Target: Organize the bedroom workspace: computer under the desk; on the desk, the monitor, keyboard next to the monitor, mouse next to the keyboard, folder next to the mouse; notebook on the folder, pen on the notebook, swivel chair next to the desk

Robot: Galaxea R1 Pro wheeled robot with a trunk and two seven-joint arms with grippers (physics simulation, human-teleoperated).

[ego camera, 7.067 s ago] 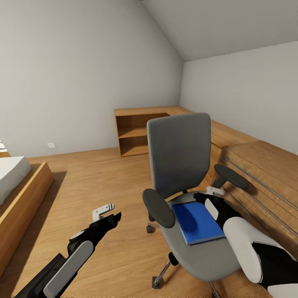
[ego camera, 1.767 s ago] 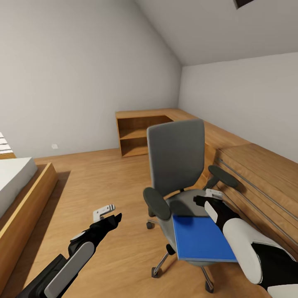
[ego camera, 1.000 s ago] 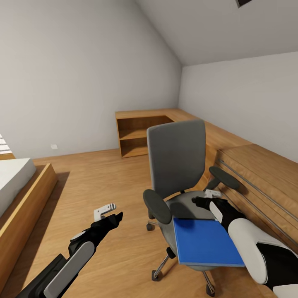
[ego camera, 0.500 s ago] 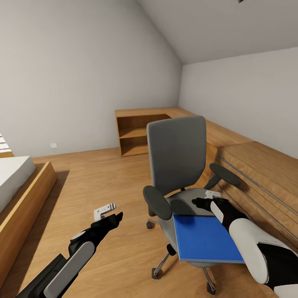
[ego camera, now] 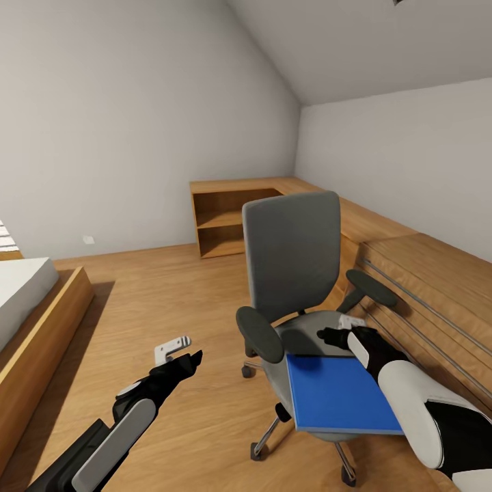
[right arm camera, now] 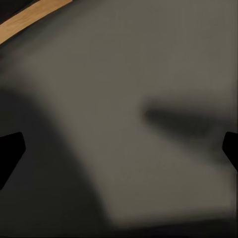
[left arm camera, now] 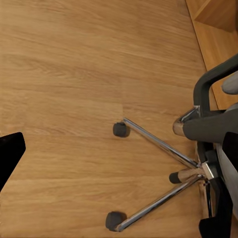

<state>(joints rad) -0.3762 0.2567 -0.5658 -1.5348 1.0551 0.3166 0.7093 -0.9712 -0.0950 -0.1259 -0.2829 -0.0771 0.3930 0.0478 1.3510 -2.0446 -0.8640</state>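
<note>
The grey swivel chair point(ego camera: 292, 253) stands in the middle of the head view, its back upright. The blue folder point(ego camera: 338, 395) lies flat over the front of the seat, jutting past its edge and pressed against my right forearm. My right gripper point(ego camera: 335, 335) hovers open low over the seat behind the folder. In the right wrist view the grey seat point(right arm camera: 129, 99) is close, with the fingertips point(right arm camera: 10, 148) far apart. My left gripper point(ego camera: 181, 355) hangs open over the floor left of the chair. The left wrist view looks down at the chair's chrome base point(left arm camera: 163, 148).
A wooden shelf unit point(ego camera: 229, 219) stands in the far corner. A long wooden unit point(ego camera: 424, 280) runs along the right wall, close behind the chair. A bed with a wooden frame point(ego camera: 41, 321) is at the left. Bare wooden floor point(ego camera: 157, 294) lies between.
Since seven seconds ago the folder has moved from the middle of the seat to its front edge, next to my right forearm. In the last half second nothing visibly moves.
</note>
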